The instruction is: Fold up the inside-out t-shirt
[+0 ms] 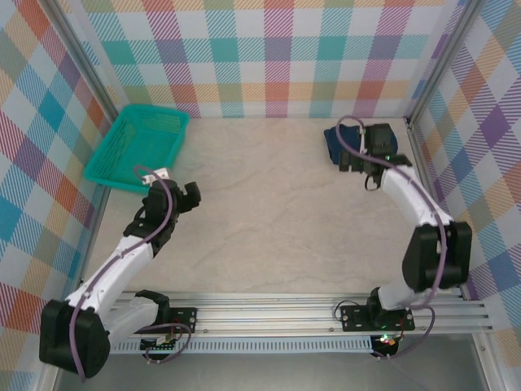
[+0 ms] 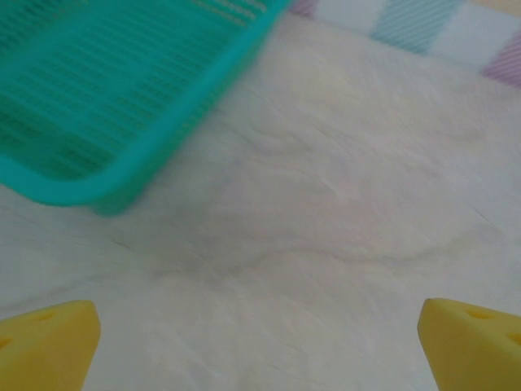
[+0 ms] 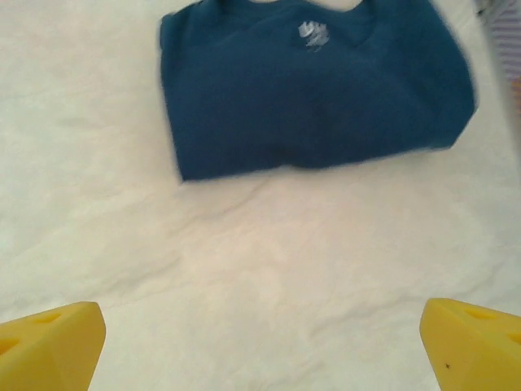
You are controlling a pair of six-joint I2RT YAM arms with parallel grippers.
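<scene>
Far right corner of the table [image 1: 269, 212]: shirt [image 1: 334, 145], navy, folded into a compact flat bundle, close to the right wall [image 1: 480, 122]. From above, partly covered by the right gripper [image 1: 370, 145] and a loop of purple cable [image 1: 348, 130]. From the right wrist, shirt [image 3: 317, 90] ahead of the right gripper [image 3: 260, 346], apart from it, bare table between; neckline at the far edge, small pale mark just below it; outline slightly blurred. Yellow fingertips [image 3: 49, 342] spread wide at the bottom corners, nothing between them.

Far left: teal mesh basket [image 1: 138, 147] against the left wall, well apart from the shirt. Left gripper [image 1: 172, 194] just near of the basket's near edge, not touching. From the left wrist, basket [image 2: 106, 90] up and to the left, its corner ahead of the left gripper [image 2: 260, 346]; fingertips [image 2: 468, 342] likewise spread wide, holding nothing, bare marbled table under them.

Between the two arms, open table. Checked walls on three sides; metal rail [image 1: 285, 314] along the near edge under both bases.
</scene>
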